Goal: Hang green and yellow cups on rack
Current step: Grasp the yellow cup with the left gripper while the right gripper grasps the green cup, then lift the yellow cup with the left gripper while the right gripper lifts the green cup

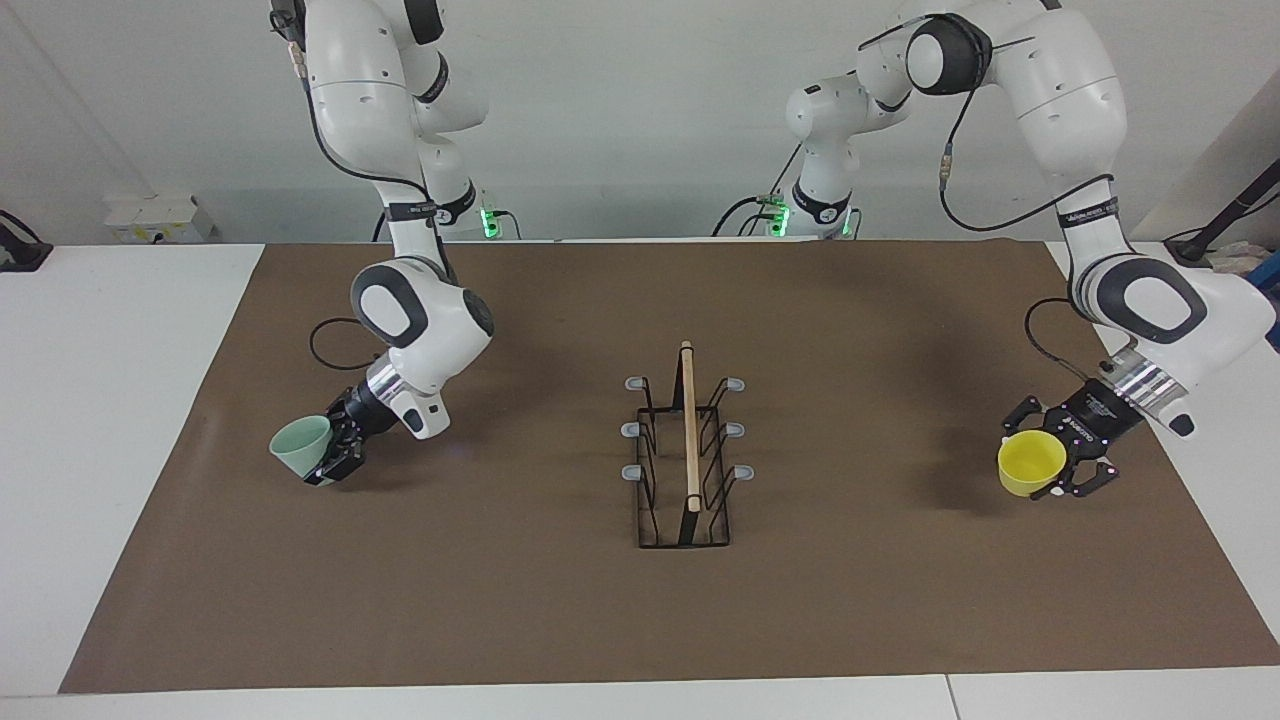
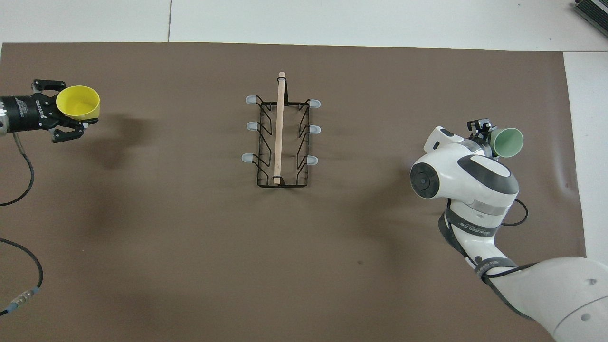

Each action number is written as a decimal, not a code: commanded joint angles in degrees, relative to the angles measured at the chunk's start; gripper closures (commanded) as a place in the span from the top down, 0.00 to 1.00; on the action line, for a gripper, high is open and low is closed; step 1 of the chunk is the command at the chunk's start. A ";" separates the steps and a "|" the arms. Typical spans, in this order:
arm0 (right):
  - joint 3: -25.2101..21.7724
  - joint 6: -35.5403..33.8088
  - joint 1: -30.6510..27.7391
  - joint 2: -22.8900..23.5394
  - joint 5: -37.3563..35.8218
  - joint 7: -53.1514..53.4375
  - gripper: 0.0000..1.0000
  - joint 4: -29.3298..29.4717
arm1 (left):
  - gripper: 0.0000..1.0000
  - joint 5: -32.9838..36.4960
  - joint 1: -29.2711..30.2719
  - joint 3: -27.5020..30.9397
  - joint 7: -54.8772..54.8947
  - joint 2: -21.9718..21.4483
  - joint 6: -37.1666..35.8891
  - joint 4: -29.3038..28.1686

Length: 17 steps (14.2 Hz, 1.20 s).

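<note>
The black wire rack with a wooden rod on top and grey-tipped pegs stands at the middle of the mat; its pegs are bare. It also shows in the overhead view. My left gripper is shut on the yellow cup and holds it above the mat toward the left arm's end of the table. They also show in the overhead view, the gripper and the cup. My right gripper is shut on the pale green cup, tilted on its side low over the mat at the right arm's end. They show from overhead too, the gripper and the cup.
A brown mat covers the white table. A black cable hangs looped above the mat from the left arm, and another cable hangs from the right arm.
</note>
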 commanded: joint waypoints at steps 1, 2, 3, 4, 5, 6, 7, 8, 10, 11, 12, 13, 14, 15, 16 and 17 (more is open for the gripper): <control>0.39 0.28 -0.84 -3.23 8.56 -2.85 0.15 0.06 | 0.00 2.55 -1.53 0.93 -0.20 -4.64 0.07 -1.52; 0.39 0.28 -0.93 -4.20 12.16 -4.08 0.15 0.33 | 0.00 6.56 -2.83 0.84 -0.37 -6.57 0.06 -1.52; 0.39 0.37 -1.19 -5.43 15.94 -5.40 0.15 0.50 | 0.00 11.22 -5.20 0.93 -0.63 -7.81 0.41 -1.52; 0.39 0.46 -1.28 -6.40 20.77 -6.81 0.15 0.85 | 0.00 15.00 -7.31 1.02 -0.90 -9.13 0.24 -1.52; 0.39 0.46 -0.76 -7.10 25.69 -7.60 0.15 1.55 | 0.00 17.83 -8.98 1.02 -2.47 -10.18 0.07 -1.52; 0.39 0.54 -0.49 -7.89 29.48 -8.22 0.15 2.00 | 0.00 20.55 -10.91 0.93 -4.14 -11.41 0.06 -1.70; 0.47 0.98 -0.49 -8.77 33.17 -8.75 0.15 2.17 | 0.00 24.15 -13.46 0.93 -4.76 -12.47 -0.20 -1.70; 0.73 3.77 -0.57 -9.91 37.73 -9.71 0.15 2.00 | 0.00 28.10 -16.09 0.93 -5.12 -13.52 -0.20 -1.87; 0.82 8.52 -0.58 -11.67 46.78 -13.39 0.15 1.47 | 0.00 36.88 -21.19 1.02 -8.53 -14.76 -0.20 -1.70; 0.83 9.76 -0.49 -12.55 52.22 -15.15 0.15 1.47 | 0.00 40.93 -23.39 0.93 -10.29 -15.46 -0.20 -1.79; 0.83 10.90 0.03 -13.52 58.19 -17.00 0.15 1.56 | 0.00 44.45 -25.41 0.93 -11.17 -16.16 -0.11 -1.79; 0.83 11.61 0.91 -14.48 62.95 -17.97 0.15 1.56 | 0.00 47.44 -27.17 1.02 -11.97 -16.43 -0.20 -1.70; 0.83 12.14 1.44 -15.02 66.13 -18.24 0.15 1.65 | 0.00 50.87 -28.84 0.93 -12.58 -17.04 -0.11 -1.70; 0.91 13.02 1.71 -15.72 68.25 -18.33 0.15 1.56 | 0.00 54.56 -30.69 0.93 -12.85 -17.22 -0.20 -1.70; 0.91 14.07 2.49 -16.07 70.19 -18.42 0.15 1.56 | 0.00 58.16 -32.27 0.93 -12.94 -17.40 -0.20 -1.70; 1.09 14.60 2.67 -16.51 72.30 -19.20 0.15 1.56 | 0.00 61.59 -34.03 0.93 -12.94 -17.58 -0.20 -1.70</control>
